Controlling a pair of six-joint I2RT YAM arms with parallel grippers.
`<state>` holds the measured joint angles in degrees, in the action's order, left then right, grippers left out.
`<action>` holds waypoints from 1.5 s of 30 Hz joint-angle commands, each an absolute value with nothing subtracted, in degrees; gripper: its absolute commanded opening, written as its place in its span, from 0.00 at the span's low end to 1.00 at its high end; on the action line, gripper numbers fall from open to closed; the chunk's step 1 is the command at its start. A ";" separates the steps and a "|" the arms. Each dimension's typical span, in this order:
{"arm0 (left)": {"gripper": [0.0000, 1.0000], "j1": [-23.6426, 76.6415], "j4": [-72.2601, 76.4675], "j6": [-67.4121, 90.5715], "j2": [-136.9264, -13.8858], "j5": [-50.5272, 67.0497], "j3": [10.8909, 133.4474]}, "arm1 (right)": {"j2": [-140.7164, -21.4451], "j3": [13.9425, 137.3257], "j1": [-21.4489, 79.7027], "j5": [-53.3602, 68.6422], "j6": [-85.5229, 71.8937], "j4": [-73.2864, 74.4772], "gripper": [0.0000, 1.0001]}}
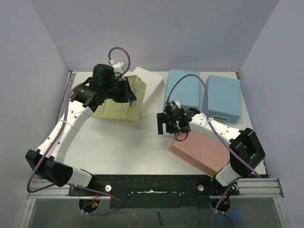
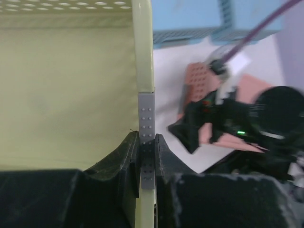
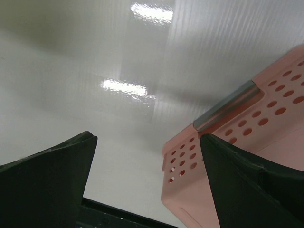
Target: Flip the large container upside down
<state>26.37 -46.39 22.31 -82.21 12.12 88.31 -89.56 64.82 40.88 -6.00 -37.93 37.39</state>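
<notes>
Your left end effector (image 2: 147,142) is clenched on a wall of the yellow perforated container (image 1: 116,110), near the far-left corner of the desk (image 1: 123,147); the left wrist and top external views show that pinch. Your right end effector (image 3: 148,140) hangs released by a corner of the pink container (image 3: 266,123).

White arms (image 1: 66,128) carry black joints (image 1: 47,168), black tools (image 1: 166,127) and looping purple cables (image 1: 118,50).

Large pale yellow container (image 1: 114,110), perforated walls (floor inside is plain and smooth), tilted rather than flat, far left side.
</notes>
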 commanded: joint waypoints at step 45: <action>0.00 31.72 57.46 98.12 -73.65 45.15 41.21 | -60.41 69.86 13.24 -10.11 -33.16 47.50 0.98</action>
<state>30.52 45.08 94.61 -73.38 48.07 42.24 -60.86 69.34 13.52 -10.04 -33.87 49.52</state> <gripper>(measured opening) 0.097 0.977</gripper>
